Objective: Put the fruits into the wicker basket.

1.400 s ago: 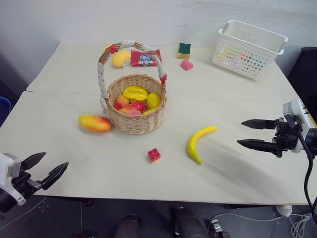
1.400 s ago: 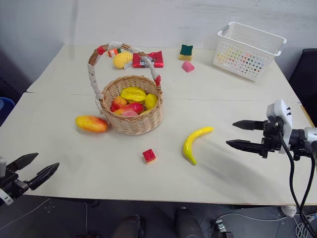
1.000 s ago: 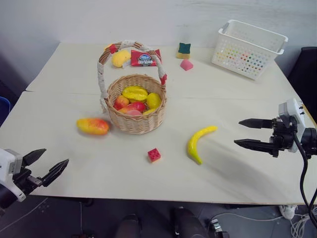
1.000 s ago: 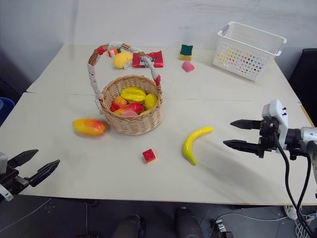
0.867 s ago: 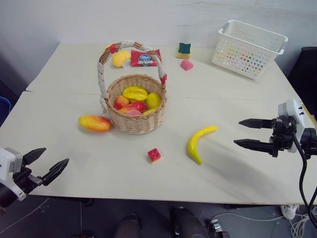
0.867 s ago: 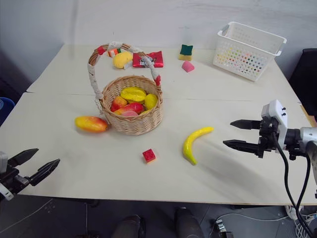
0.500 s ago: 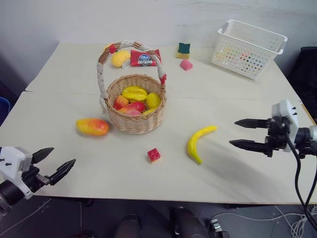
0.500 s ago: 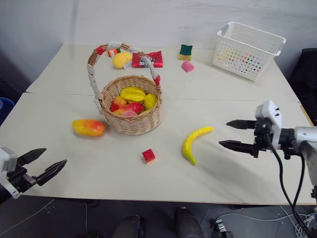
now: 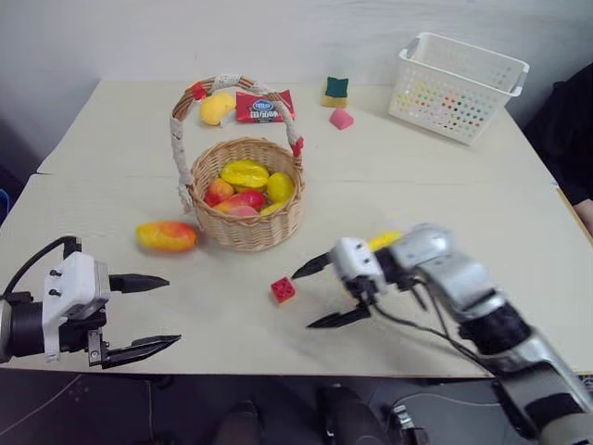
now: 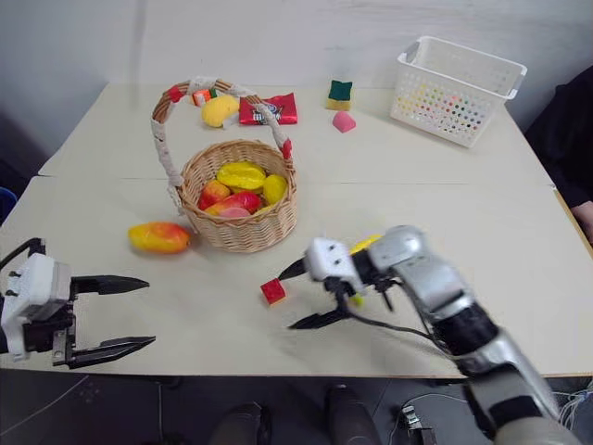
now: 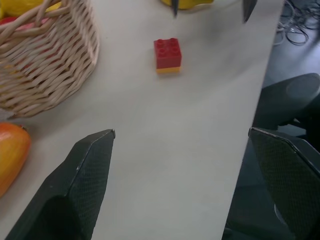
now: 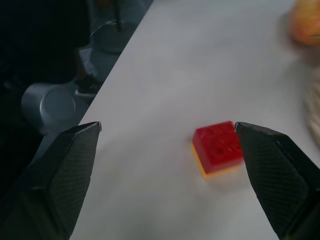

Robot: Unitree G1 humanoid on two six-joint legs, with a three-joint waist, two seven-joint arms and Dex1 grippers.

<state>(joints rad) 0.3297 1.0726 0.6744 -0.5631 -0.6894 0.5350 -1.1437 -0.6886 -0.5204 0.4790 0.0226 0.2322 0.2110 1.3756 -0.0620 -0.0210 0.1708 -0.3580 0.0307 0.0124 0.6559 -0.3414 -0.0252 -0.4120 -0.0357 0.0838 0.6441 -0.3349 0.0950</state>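
Note:
The wicker basket [image 9: 248, 230] stands left of the table's middle with several fruits [image 9: 245, 174] inside. A mango [image 9: 167, 235] lies on the table just left of it. A yellow fruit [image 9: 216, 108] sits behind the basket. The banana [image 9: 385, 240] is mostly hidden behind my right arm. My right gripper [image 9: 306, 298] is open, pointing left, its fingers just short of the small red block [image 12: 218, 147]. My left gripper [image 9: 172, 310] is open near the front left edge, pointing right toward the block [image 11: 167, 54], holding nothing.
A white perforated basket [image 9: 459, 74] stands at the back right. A red snack packet [image 9: 260, 107], a green and yellow sponge [image 9: 335, 91] and a pink piece [image 9: 341, 119] lie at the back. The table's front edge runs just below both grippers.
My right gripper swung far left, past the banana, toward the red block. My left gripper moved right and a little up over the table edge, rolling its fingers. Both stayed open.

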